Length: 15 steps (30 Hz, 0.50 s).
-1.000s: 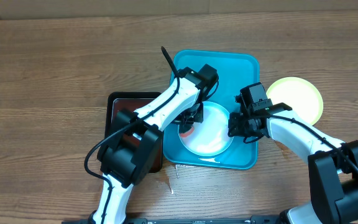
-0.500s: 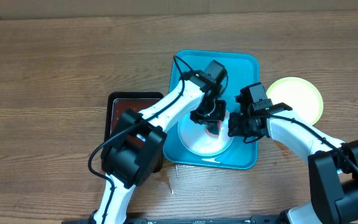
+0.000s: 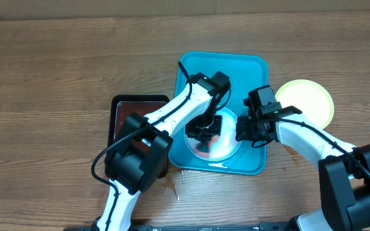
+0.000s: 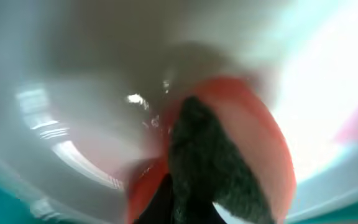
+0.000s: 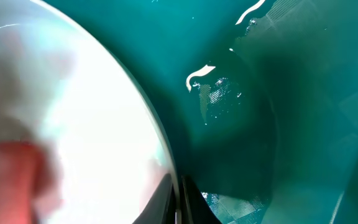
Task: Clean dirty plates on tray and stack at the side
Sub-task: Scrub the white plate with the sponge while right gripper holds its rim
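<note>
A pale blue-white plate (image 3: 227, 149) lies in the near half of the bright-blue tray (image 3: 236, 67). My left gripper (image 3: 205, 133) is shut on a red sponge (image 4: 241, 124) with a dark scrub face and presses it onto the wet plate (image 4: 73, 74) near its middle. At the plate's right rim my right gripper (image 3: 242, 131) is shut. In the right wrist view the right gripper (image 5: 178, 202) has one finger above and one below the plate (image 5: 61, 93) edge, over the tray (image 5: 278, 93) floor. A plate with a yellow-green rim (image 3: 308, 99) rests on the table to the right of the tray.
A dark brown tray (image 3: 124, 110) sits on the table left of the blue tray, partly under my left arm. Small wet spots (image 3: 178, 176) mark the wood in front of the blue tray. Water droplets (image 5: 219, 90) lie on the tray floor.
My left gripper swept the sponge from the plate's left side to its right side, then back toward the near middle. The right gripper and the plate stayed put.
</note>
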Motion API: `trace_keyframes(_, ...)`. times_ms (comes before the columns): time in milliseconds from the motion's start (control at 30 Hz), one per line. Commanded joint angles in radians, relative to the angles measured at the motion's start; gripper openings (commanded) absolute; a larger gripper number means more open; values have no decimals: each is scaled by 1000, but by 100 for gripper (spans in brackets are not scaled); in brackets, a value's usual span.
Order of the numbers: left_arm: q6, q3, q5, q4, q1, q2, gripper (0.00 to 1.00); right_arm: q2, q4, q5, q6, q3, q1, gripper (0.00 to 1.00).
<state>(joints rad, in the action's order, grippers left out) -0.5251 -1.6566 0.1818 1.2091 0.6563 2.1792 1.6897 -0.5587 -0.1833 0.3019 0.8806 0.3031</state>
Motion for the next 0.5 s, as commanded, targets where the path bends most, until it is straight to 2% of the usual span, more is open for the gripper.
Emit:
trace_keyframes(0, -78, -12, -298, 50, -11, 18, 4, 25, -14, 22, -2, -9, 5, 4)
trace_keyframes(233, -129, -14, -419, 96, -14, 14, 4, 25, -15, 22, -2, -9, 5, 4)
trace_keyframes(333, -134, -18, -401, 101, -23, -14, 4, 25, -15, 22, -2, -9, 5, 4)
trace_keyframes(467, -130, -18, -339, 94, -41, -135, 4, 25, -15, 22, -3, -9, 5, 4)
